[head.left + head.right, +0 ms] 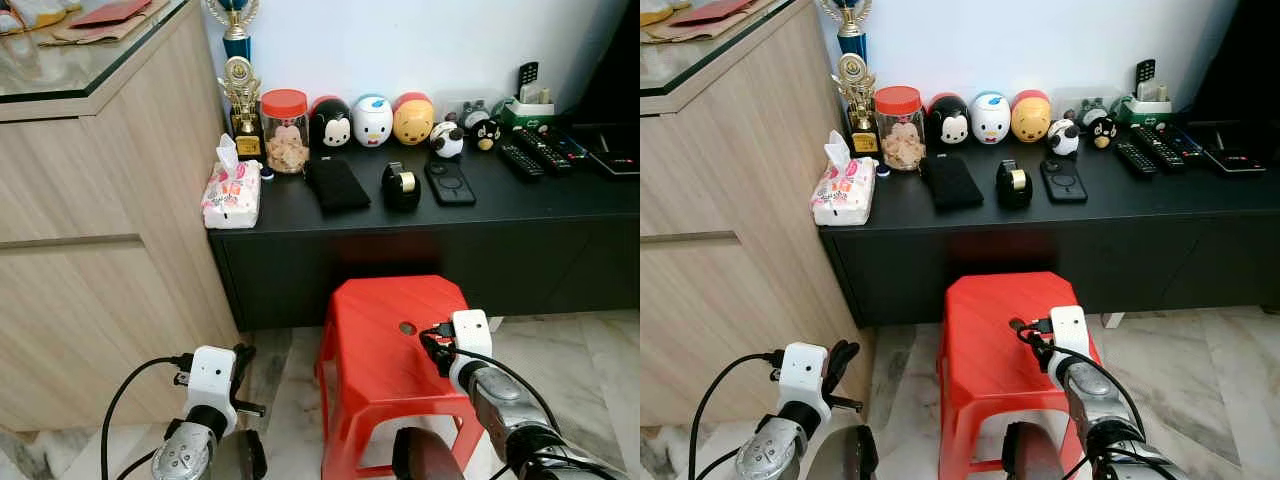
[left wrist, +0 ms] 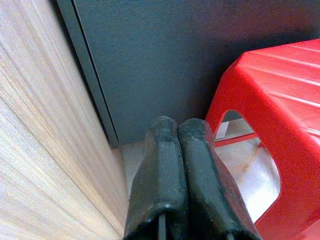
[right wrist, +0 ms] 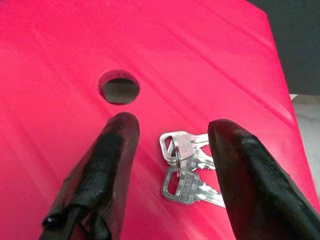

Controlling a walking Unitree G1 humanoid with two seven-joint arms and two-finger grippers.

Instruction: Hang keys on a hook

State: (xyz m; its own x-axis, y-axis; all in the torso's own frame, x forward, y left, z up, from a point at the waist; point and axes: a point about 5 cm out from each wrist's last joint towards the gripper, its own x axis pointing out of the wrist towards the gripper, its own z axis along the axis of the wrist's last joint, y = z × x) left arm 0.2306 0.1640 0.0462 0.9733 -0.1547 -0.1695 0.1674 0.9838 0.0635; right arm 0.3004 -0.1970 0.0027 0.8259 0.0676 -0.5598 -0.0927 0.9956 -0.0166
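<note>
Red stool (image 1: 385,340) seen below right end effector (image 3: 172,150), round hole just beyond its fingertips. Right end effector held spread, nothing gripped, over stool top. Left end effector (image 2: 182,145) pressed closed, empty, beside stool. Keys (image 3: 187,167) laid flat between right fingers.

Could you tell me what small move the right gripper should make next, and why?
Probably lower the right gripper and close on the keys: its fingers are open astride them as they lie flat on the red stool, not yet grasped.
</note>
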